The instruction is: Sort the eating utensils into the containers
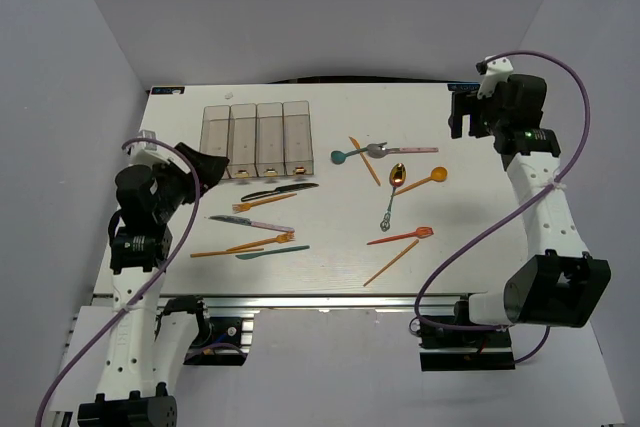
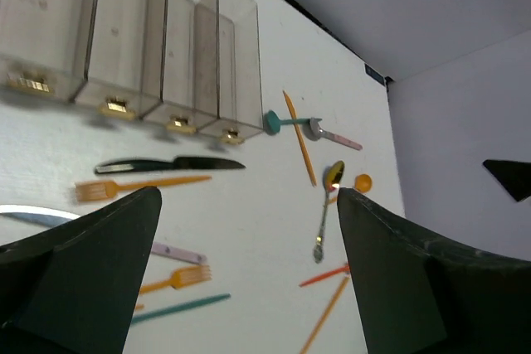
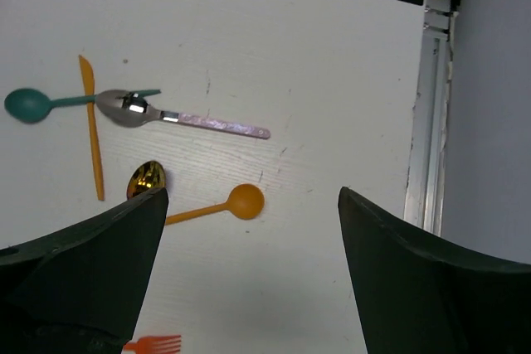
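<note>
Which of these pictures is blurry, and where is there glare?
Left wrist view: the containers look soft and smeared, and the gold spoon glints. Right wrist view: bright glare on the silver spoon, and the right pincer's fingers are dark and soft-edged. Top external view: even light, faint shadows.

White arms (image 1: 545, 212), black joints (image 1: 138, 195), purple cables (image 1: 585, 112)
</note>
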### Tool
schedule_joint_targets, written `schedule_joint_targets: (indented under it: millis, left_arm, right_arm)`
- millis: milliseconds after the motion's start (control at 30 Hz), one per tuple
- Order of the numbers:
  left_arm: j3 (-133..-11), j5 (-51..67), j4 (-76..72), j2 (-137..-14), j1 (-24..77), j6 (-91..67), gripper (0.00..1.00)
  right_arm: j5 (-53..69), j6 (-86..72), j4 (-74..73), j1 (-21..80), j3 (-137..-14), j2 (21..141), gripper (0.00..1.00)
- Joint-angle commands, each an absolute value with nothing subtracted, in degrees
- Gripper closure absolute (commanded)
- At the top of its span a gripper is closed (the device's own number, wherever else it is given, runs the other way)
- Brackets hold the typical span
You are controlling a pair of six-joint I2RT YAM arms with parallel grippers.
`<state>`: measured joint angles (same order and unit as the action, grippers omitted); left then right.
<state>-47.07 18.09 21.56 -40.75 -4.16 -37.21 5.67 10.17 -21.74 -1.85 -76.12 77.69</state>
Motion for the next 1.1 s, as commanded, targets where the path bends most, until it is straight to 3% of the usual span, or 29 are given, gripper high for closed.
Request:
schedule_joint_targets:
  millis: [0, 100, 133, 233, 433, 633, 800, 1067]
  left_arm:
    - [-44.8, 18.2, 28.4, -39.1, -4.1, -48.3, 0.02]
    - [-40.6, 18.5, 32.1, -37.5, -4.1, -55.8, 0.02]
    - [-39.3, 18.7, 33.5, -37.0, -4.1, -57.3, 0.02]
    - [-34.0, 19.8, 35.8, -36.0, -4.1, -64.1, 0.02]
    - [-30.2, 20.0, 41.1, -41.4, -4.0, -69.8, 0.04]
    - [-34.1, 14.9, 45.0, -55.4, -3.0, -71.9, 0.10]
    - [-37.5, 14.0, 45.4, -68.9, -0.9, -75.9, 0.25]
    - [-45.2, 5.8, 48.3, -76.0, 5.5, -77.9, 0.29]
  right_arm:
    - [15.7, 18.3, -23.8, -1.7, -77.4, 76.7, 0.10]
    - [35.5, 31.8, -31.1, -0.4, -75.9, 74.1, 0.10]
    - [38.1, 42.2, -33.7, 0.5, -75.3, 72.5, 0.11]
    - [37.1, 52.2, -38.7, 8.8, -71.1, 70.3, 0.11]
    - [37.4, 47.1, -37.2, 13.5, -66.5, 71.4, 0.11]
    - [35.9, 45.5, -34.9, 13.6, -64.9, 72.7, 0.10]
    - [36.0, 45.3, -33.5, 13.6, -64.3, 73.8, 0.11]
    - [36.2, 44.6, -31.9, 13.5, -63.5, 75.7, 0.11]
